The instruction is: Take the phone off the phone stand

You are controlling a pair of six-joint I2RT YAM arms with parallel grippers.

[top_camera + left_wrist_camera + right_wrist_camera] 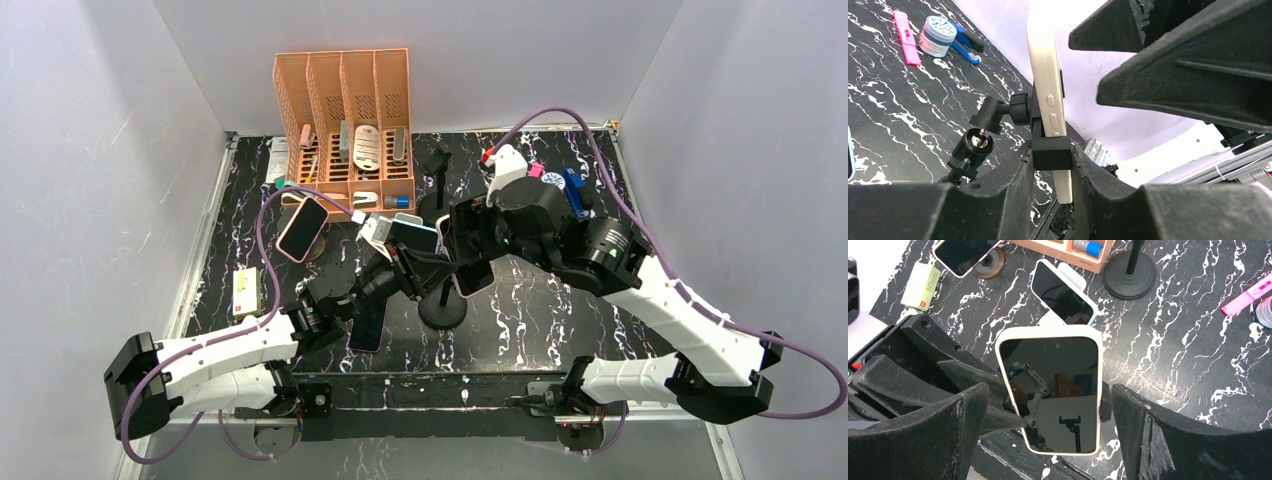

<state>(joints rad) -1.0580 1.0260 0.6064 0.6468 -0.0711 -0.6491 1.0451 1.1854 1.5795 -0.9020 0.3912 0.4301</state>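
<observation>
Right jaws gape around the phone (1049, 390); left jaws grip its stand (1050, 153).

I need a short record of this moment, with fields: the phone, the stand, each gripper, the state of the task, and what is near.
phone: upright in the phone stand, screen dark
phone stand: black, round base on the marbled table
left gripper: closed on the phone stand, just below the phone's side buttons
right gripper: open, one finger on each side of the phone
task state: phone not yet removed
nearby: orange organizer at the back
</observation>
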